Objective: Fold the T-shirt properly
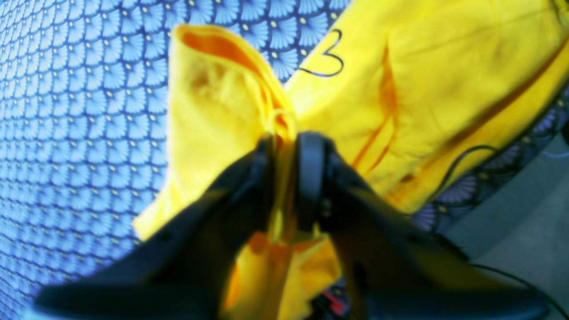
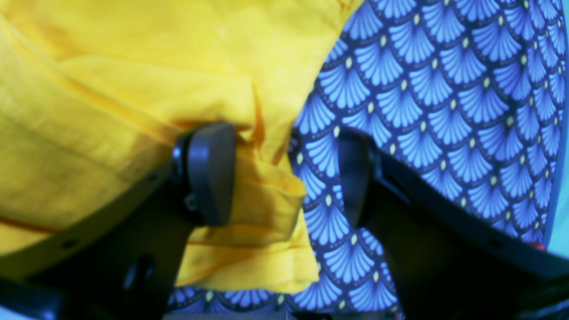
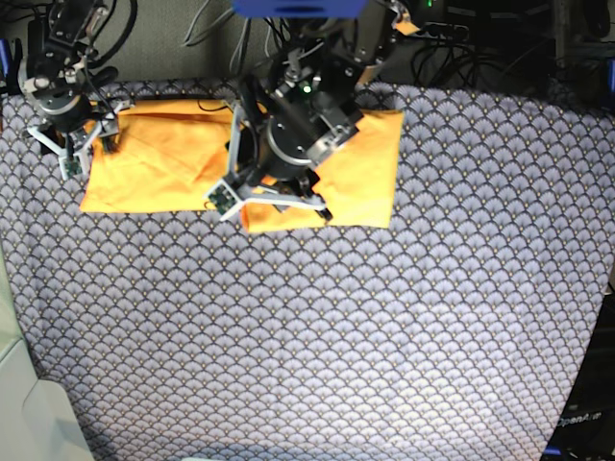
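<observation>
1. Yellow-orange cotton, the T-shirt lies as a long, partly folded band across the far part of the table, on a cloth printed with blue fan scales (grey-violet in the base view).

2. Left gripper: its two dark pads stand close together with a bunched fold of the T-shirt between them. The fabric rises from the pads in a loose, upright pleat. In the left wrist view the pads stand a little apart around the cloth, so a firm pinch cannot be told from a loosening one.

3. Beside that pleat, the rest of the garment spreads flat to the right in the left wrist view, with a few orange creases. A thin dark printed line curls at its upper edge, part of a heart shape.

4. Right gripper: jaws spread wide. One pad rests over the T-shirt at a folded hem corner; the other stands over bare cloth. Nothing is clamped between them.

5. In the base view the left arm hangs over the middle of the band, near its front edge, and the right arm stands at its end on the left of that view (the two are well apart).

6. The table edge shows at the lower right of the left wrist view, just beyond the shirt's border.
</observation>
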